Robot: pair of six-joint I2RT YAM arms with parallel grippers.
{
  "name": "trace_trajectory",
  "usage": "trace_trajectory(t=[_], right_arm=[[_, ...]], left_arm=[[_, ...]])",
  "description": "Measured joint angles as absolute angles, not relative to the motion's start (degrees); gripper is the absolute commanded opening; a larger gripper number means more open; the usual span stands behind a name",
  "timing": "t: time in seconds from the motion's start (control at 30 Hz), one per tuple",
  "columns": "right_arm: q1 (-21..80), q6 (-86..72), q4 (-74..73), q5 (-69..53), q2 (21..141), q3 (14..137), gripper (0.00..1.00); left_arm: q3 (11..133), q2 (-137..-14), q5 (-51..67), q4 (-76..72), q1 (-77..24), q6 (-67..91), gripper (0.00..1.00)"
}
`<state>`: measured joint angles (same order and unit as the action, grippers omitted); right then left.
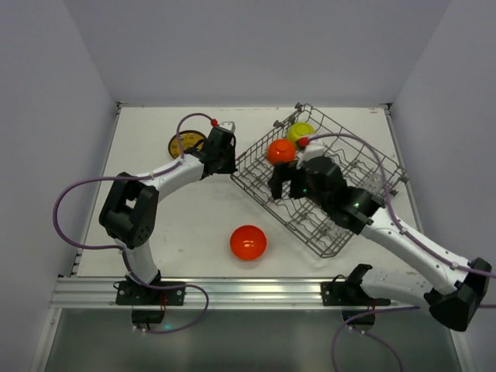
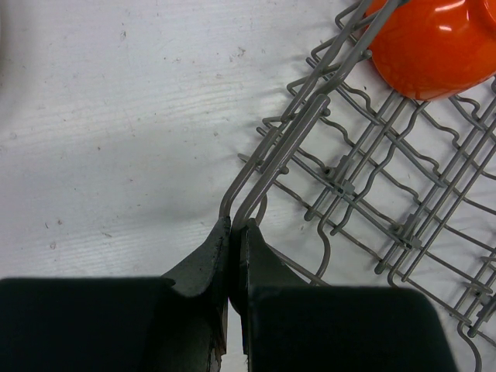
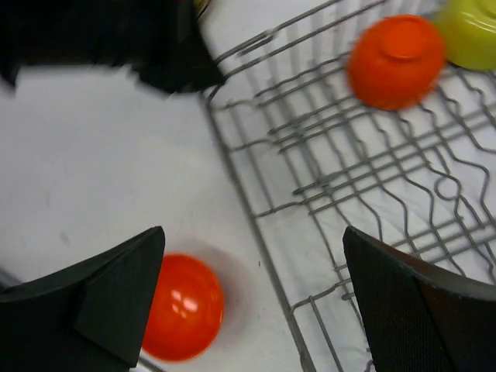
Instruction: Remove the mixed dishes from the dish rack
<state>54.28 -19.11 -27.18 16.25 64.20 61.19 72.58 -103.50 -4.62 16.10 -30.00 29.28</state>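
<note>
The grey wire dish rack [image 1: 353,159] stands tilted at the centre right. In it lie an orange bowl [image 1: 280,151] and a yellow-green bowl [image 1: 300,132]. A second orange bowl [image 1: 248,242] sits upright on the table, and the patterned plate [image 1: 186,143] lies at the far left. My left gripper [image 1: 231,163] is shut on the rack's corner wire [image 2: 256,174]; its jaws [image 2: 239,223] pinch the rim. My right gripper [image 1: 285,186] hovers open and empty over the rack's near-left edge [image 3: 254,232]. The beige plates are not in view, and I cannot make out any glasses.
The right wrist view shows the table's orange bowl [image 3: 182,306] below the left finger, the rack's orange bowl [image 3: 395,60], the yellow-green bowl [image 3: 473,31] and the left gripper [image 3: 155,46]. White walls enclose the table on three sides. A metal rail [image 1: 232,291] runs along the near edge.
</note>
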Motion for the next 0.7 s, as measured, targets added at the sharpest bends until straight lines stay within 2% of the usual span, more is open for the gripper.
trace_trajectory(t=[0.07, 0.2, 0.43, 0.7], right_arm=[[42.1, -26.4, -21.9, 15.2, 59.4, 56.3, 0.99], [28.1, -39.6, -15.8, 11.6, 59.1, 51.4, 0.99], [17.9, -54.5, -2.7, 2.9, 77.5, 51.2, 0.99], [15.7, -62.8, 1.2, 0.2, 93.2, 57.6, 0.99]], left_arm=[[72.6, -103.5, -4.6, 16.1, -30.0, 29.3, 0.0], [72.6, -103.5, -4.4, 16.2, -30.0, 29.3, 0.0], [72.6, -103.5, -4.3, 16.2, -30.0, 29.3, 0.0], [72.6, -103.5, -4.3, 16.2, -30.0, 29.3, 0.0]])
